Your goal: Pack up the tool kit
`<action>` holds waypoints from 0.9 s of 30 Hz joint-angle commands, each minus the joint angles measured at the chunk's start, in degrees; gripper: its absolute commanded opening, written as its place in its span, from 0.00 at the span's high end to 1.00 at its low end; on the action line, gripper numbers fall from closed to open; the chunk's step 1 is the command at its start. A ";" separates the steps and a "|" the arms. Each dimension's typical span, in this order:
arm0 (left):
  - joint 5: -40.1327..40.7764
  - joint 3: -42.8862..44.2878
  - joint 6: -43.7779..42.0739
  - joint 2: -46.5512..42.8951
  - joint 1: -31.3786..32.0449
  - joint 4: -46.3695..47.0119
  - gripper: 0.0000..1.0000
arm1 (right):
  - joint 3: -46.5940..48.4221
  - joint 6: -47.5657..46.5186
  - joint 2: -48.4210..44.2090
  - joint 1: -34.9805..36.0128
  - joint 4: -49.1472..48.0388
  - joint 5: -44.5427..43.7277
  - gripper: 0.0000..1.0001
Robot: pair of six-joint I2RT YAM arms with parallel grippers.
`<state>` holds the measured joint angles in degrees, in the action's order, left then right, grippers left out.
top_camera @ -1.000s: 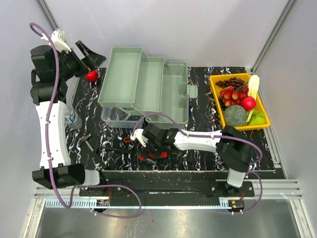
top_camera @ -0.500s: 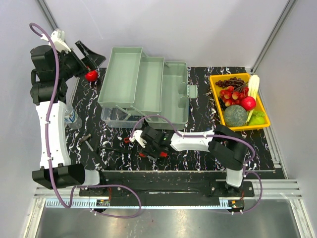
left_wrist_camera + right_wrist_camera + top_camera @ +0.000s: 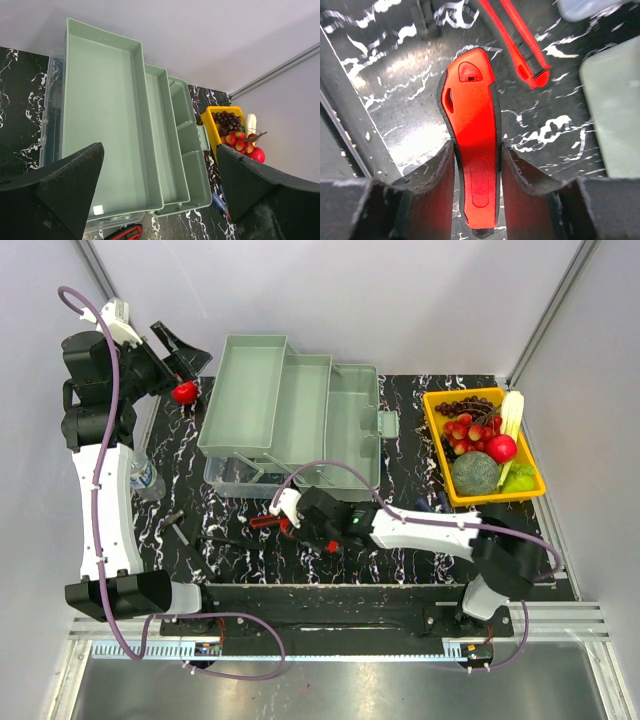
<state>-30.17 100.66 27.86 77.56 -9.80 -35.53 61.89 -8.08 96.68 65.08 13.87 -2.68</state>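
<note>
Red plastic fills the gap between the jaws of the right gripper (image 3: 476, 145), which over the past second has swung across the marbled black mat (image 3: 395, 70) and narrowed from wide apart to a clench on the red-handled tool (image 3: 470, 100); both pads appear to press the handle's black-edged flanks, and the tool is already coming up off the mat. Just ahead of the fingertips and to their right, a slim red cutter (image 3: 520, 40) lies unclaimed. Farther right of the jaws sits a pale green corner of the toolbox (image 3: 290, 420), its fold-out trays spread open and showing nothing inside. The left gripper (image 3: 160, 150) has not stirred; its jaws gape at full spread with nothing between them, the toolbox trays directly beyond them. By these signs the packing is at an early stage: one tool is seized, a short carry to the trays should follow, and more tools wait on the mat.
</note>
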 commanded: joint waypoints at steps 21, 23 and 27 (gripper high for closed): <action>3.10 1.47 -0.70 -0.57 -0.39 2.39 0.01 | 30.90 32.05 2.16 -17.44 -11.52 -18.31 0.67; 3.28 1.55 -0.70 -0.57 -0.39 2.31 0.01 | 36.61 36.62 6.83 -18.32 -7.91 -20.60 0.68; 3.72 1.64 -0.96 -0.74 -0.39 2.04 0.01 | 42.70 44.45 12.64 -19.29 -0.08 -24.91 0.70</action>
<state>-27.64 100.66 27.83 77.56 -9.87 -35.46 99.48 26.04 105.84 47.20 6.57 -19.90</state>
